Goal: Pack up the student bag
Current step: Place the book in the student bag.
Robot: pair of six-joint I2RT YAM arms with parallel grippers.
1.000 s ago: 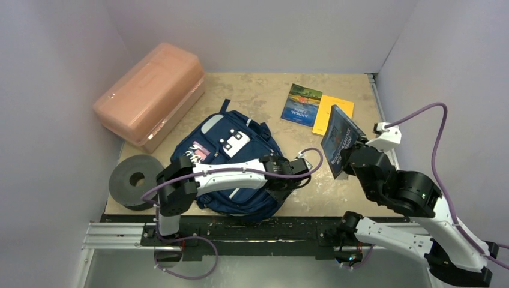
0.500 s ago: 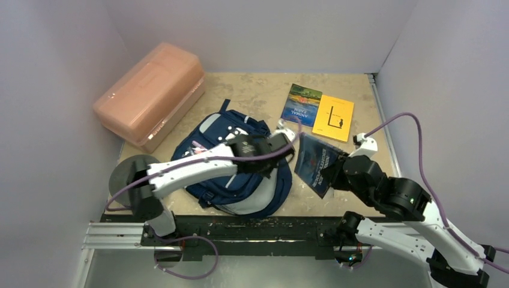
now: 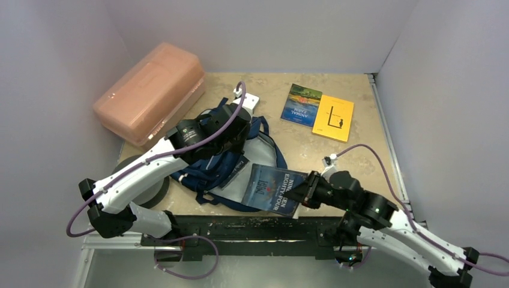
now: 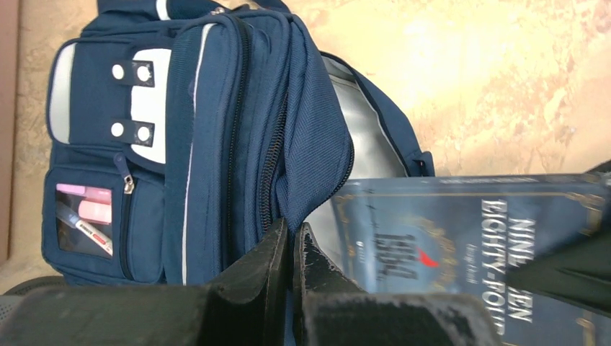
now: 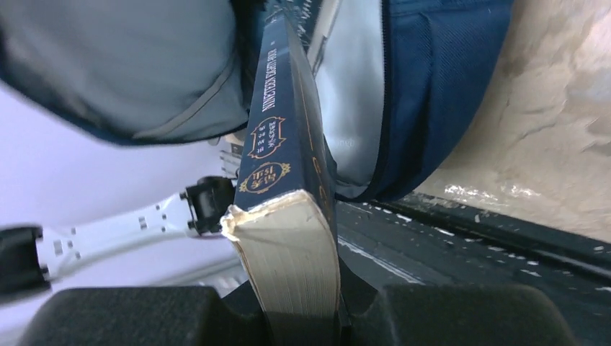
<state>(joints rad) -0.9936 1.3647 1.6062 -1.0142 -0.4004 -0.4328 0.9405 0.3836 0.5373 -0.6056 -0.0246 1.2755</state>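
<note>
The student bag (image 3: 204, 171) lies on the table, navy, with its mouth pulled open and the pale lining (image 3: 259, 150) showing. My left gripper (image 3: 235, 144) reaches over it from above and is shut on the navy rim of the opening (image 4: 317, 155). The front pockets (image 4: 108, 187) face left in the left wrist view. My right gripper (image 3: 299, 193) is shut on a dark blue book (image 3: 270, 187), held by its page edge (image 5: 295, 252). The book lies nearly flat, its far end at the bag's open mouth against the lining (image 5: 353, 94).
A salmon-pink plastic box (image 3: 150, 90) stands at the back left. A grey disc (image 3: 135, 171) lies partly under my left arm. Two more books, one blue-green (image 3: 302, 103) and one yellow (image 3: 334, 117), lie at the back right. The black rail (image 3: 252, 225) runs along the near edge.
My left gripper shut on the bag's rim and drew it toward the back, opening the mouth. My right arm lowered the book from upright to flat and carried it left to the opening.
</note>
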